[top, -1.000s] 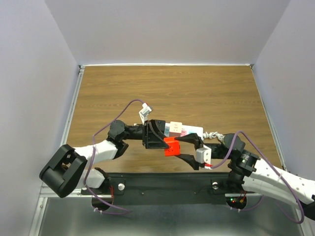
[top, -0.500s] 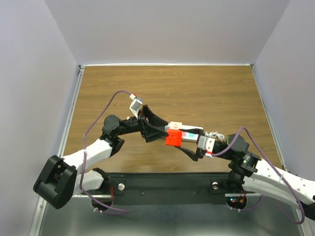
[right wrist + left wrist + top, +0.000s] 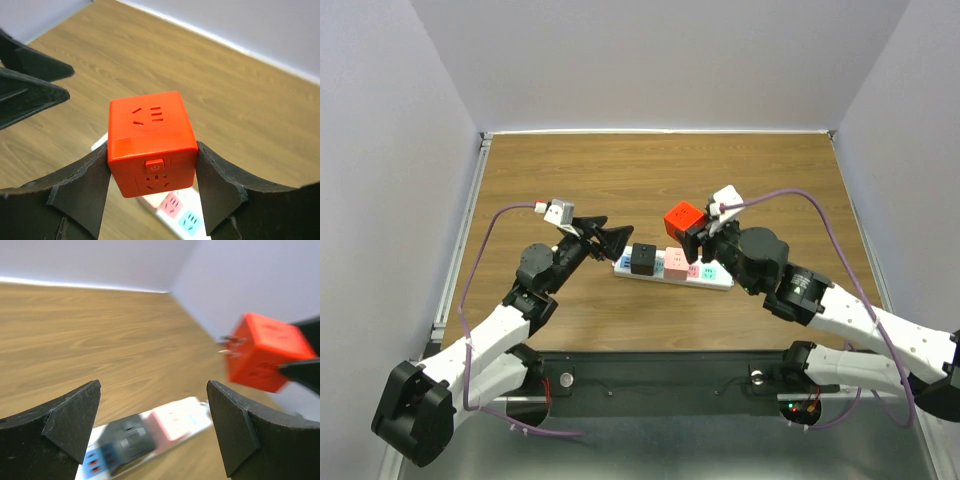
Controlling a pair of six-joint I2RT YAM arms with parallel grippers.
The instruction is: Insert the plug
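Note:
The plug is a red cube [image 3: 682, 218] with metal prongs, held in the air above the white power strip [image 3: 718, 279]. My right gripper [image 3: 692, 232] is shut on its two sides; in the right wrist view the red plug [image 3: 150, 140] fills the gap between the fingers of the right gripper [image 3: 152, 148], with the strip [image 3: 176, 210] below. A black cube [image 3: 643, 259] sits on the strip's left part. My left gripper [image 3: 618, 229] is open and empty, just left of the strip. Through the open left gripper [image 3: 154, 385] show the strip [image 3: 197, 407], the black cube [image 3: 127, 437] and a pink cube.
The strip shows pink [image 3: 170, 202] and teal [image 3: 192, 220] socket faces right of the black cube. Purple cables [image 3: 485, 240] loop from both wrists. Pale walls close off the wooden table [image 3: 650, 175] at the back and sides; a metal rail [image 3: 465, 215] runs along its left edge.
My left gripper opened fully, let go of the red plug and drew back to the left. My right arm swung up and back, carrying the plug above the strip.

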